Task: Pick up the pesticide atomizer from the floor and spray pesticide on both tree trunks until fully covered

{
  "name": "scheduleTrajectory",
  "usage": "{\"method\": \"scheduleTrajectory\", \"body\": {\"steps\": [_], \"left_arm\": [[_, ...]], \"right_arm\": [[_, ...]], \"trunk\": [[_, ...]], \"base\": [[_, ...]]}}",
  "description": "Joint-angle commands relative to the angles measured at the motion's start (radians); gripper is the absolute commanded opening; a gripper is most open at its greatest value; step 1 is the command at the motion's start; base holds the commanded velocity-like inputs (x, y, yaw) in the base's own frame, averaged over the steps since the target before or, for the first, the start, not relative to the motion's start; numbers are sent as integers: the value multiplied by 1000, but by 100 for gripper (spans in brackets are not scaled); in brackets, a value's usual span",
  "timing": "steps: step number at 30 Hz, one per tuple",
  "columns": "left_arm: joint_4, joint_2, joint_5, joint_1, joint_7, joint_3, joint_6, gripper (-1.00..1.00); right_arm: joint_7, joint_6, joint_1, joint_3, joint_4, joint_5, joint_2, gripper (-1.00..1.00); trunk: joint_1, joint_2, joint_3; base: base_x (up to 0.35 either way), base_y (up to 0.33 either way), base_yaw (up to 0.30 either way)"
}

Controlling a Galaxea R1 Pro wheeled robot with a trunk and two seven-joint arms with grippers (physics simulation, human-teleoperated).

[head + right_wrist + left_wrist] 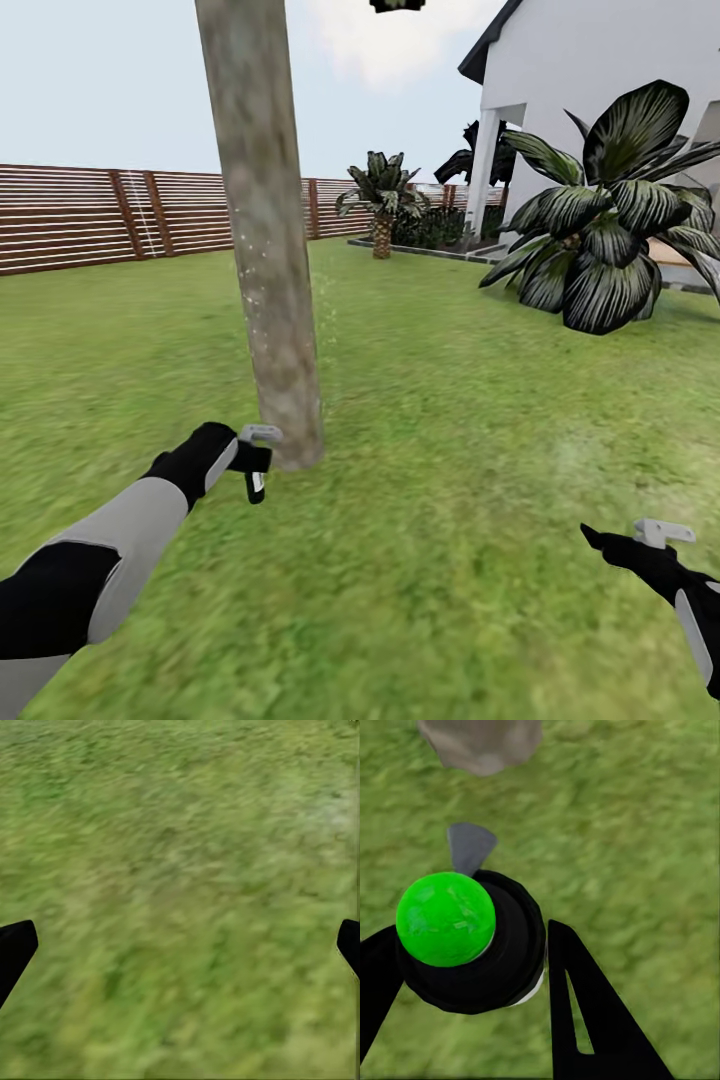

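So the whole thing hinges on where the thick, straight beige-grey mottled tree trunk [262, 230] sits from the left gripper [254, 462]: in the head view it's at about 1 o'clock from it, just beside, its base nearly touching the sprayer's nose. The left gripper is clamped around the small black pesticide atomizer with the green patch on top [258, 462], bottle hanging downward, long axis roughly upright. In the left wrist view the atomizer [472, 941] shows a glossy green round patch with a grey spout pointing at the trunk's foot [480, 742]. Faint pale specks on the bark might be spray, hard to say. The right gripper [640, 540] hovers at 5 o'clock with its fingers spread, nothing in them, well apart over the blurry green grass floor [450, 450].
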Motion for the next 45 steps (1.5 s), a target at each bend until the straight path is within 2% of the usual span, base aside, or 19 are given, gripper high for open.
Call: {"method": "scheduleTrajectory", "body": {"steps": [1, 6, 15, 21, 33, 38, 45], "left_arm": [[-1, 0, -14, 0, 0, 1, 19, -100], [-2, 0, -29, 1, 0, 1, 40, -100], [-2, 0, -30, 1, -1, 2, 41, -100], [-3, -1, -30, 1, 0, 2, 41, -100], [-26, -1, -31, 0, 2, 3, 42, -100], [-72, 2, -32, 0, 3, 3, 45, -100], [-77, 3, -32, -3, 15, 3, 45, -100]], "right_arm": [[0, 0, 0, 0, 0, 0, 0, 100], [0, 0, 0, 0, 0, 1, 0, 100], [0, 0, 0, 0, 0, 2, 0, 100], [0, 0, 0, 0, 0, 2, 0, 100], [0, 0, 0, 0, 0, 2, 0, 100], [0, 0, 0, 1, 0, 2, 0, 100], [0, 0, 0, 2, 0, 2, 0, 100]], "trunk": [[0, 0, 0], [0, 0, 0], [0, 0, 0], [0, 0, 0], [0, 0, 0], [0, 0, 0], [0, 0, 0]], "base": [[210, -248, 0], [102, -298, 135], [4, -61, 267], [0, -264, 223], [0, -311, 16], [0, -66, -9], [77, -3, -96]]}}
